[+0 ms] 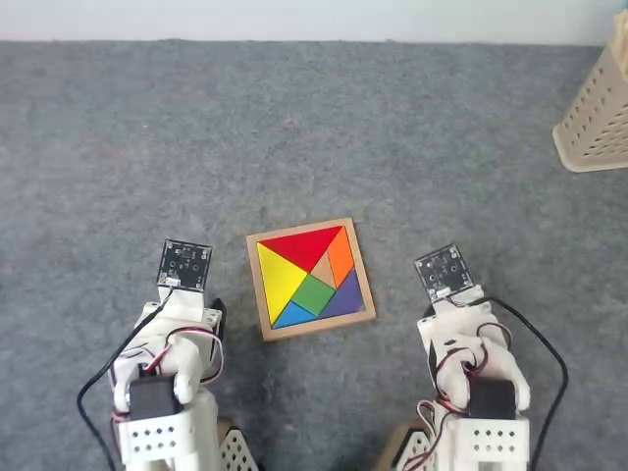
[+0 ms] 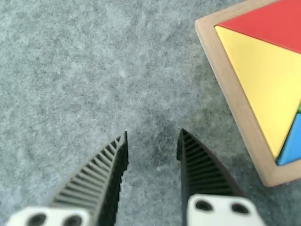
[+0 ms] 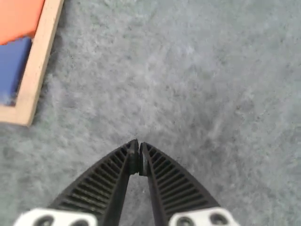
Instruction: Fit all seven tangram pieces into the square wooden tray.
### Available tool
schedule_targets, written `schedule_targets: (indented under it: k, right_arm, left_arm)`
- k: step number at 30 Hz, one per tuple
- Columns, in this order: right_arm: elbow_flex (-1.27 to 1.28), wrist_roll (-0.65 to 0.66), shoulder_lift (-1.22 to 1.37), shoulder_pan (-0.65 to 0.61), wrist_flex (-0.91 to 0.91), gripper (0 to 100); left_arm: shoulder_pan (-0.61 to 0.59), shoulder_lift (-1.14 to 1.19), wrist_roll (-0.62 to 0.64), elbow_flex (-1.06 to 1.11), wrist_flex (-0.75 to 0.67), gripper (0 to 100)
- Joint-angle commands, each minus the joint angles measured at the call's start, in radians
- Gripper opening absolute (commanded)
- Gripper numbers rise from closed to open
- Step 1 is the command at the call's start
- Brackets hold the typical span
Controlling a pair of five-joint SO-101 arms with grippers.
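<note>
Both arms are crouching low at the near edge of the grey table (image 1: 294, 128), folded back, one on each side of the square wooden tray (image 1: 260, 287), with their wrist cameras pointing down at the surface. The left end effector (image 2: 153, 133) is hanging just above the table beside the tray's edge, its jaws standing a fair way apart with nothing between them. The right end effector (image 3: 139, 143) is hovering over the table near the tray's opposite corner, its jaws pressed together, tips touching, gripping nothing.

The tray is lying between the arms, turned slightly askew. From above, all seven pieces are sitting inside it: the red triangle (image 1: 304, 248), yellow triangle (image 1: 278, 277), orange piece (image 1: 340, 260), tan triangle (image 1: 321, 267), green square (image 1: 313, 294), blue triangle (image 1: 292, 315) and purple piece (image 1: 343, 294). The left wrist view is catching the red, yellow and blue side up close; the right wrist view is catching the orange and purple corner. A cream perforated basket (image 1: 599, 108) is standing at the far right edge of the table.
</note>
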Motion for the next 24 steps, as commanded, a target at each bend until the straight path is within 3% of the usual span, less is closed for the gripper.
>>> schedule_targets:
  k: [1, 16, 24]
  right_arm:
    - [0.018, 0.015, -0.005, -0.001, 0.030, 0.6]
    - [0.018, 0.018, -0.010, -0.005, 0.051, 0.6]
    - [0.018, 0.087, -0.007, -0.005, 0.056, 0.6]
  left_arm:
    - [0.003, -0.018, -0.002, -0.010, 0.006, 17]
    - [0.003, -0.018, -0.002, -0.010, 0.006, 17]
    - [0.003, -0.018, -0.002, -0.010, 0.006, 17]
